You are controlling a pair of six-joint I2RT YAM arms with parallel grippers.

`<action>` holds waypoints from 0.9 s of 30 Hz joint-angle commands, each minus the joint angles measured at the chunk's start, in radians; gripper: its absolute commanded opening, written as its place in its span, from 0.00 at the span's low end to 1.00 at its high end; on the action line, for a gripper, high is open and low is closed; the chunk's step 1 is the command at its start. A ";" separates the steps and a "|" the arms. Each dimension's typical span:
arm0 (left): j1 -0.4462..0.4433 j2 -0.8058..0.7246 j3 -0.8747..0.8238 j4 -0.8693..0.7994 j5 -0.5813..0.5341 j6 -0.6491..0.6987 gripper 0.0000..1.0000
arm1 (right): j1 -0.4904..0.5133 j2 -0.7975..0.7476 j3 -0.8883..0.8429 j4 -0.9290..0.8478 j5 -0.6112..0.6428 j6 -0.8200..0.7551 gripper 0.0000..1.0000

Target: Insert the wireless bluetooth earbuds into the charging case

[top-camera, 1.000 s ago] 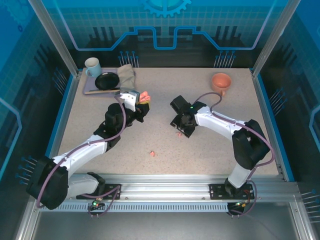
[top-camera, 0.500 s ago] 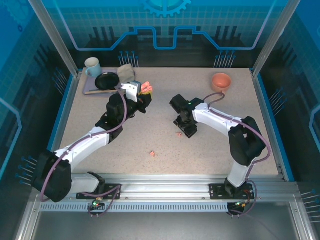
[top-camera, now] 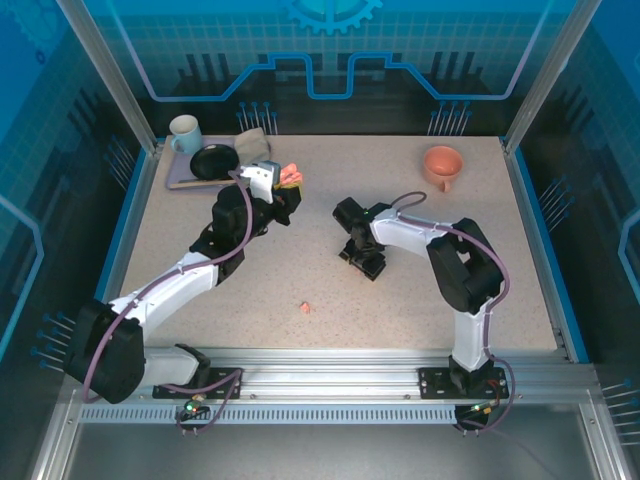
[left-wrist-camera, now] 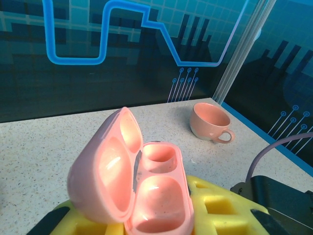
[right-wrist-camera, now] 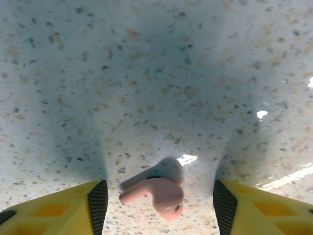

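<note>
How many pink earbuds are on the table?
2: one earbud lies between the open jaws of the right gripper; another earbud lies nearer the front edge. More may be hidden.

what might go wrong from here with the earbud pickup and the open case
1. The pink earbud lies small and rounded between the open right jaws; closing off-centre could flick it away across the table.
2. The charging case, pinched in the left jaws, has small glossy wells; a bud gripped at a bad angle may not seat.
</note>
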 commanded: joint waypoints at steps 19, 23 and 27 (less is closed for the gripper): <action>0.023 -0.026 0.007 0.011 0.012 -0.004 0.00 | -0.003 0.211 0.303 -0.084 -0.012 -0.246 0.60; 0.028 -0.026 0.005 0.014 0.015 -0.009 0.00 | 0.006 0.200 0.328 -0.101 0.009 -0.252 0.60; 0.030 -0.026 0.005 0.018 0.018 -0.013 0.00 | 0.021 0.125 0.326 -0.146 0.092 -0.225 0.62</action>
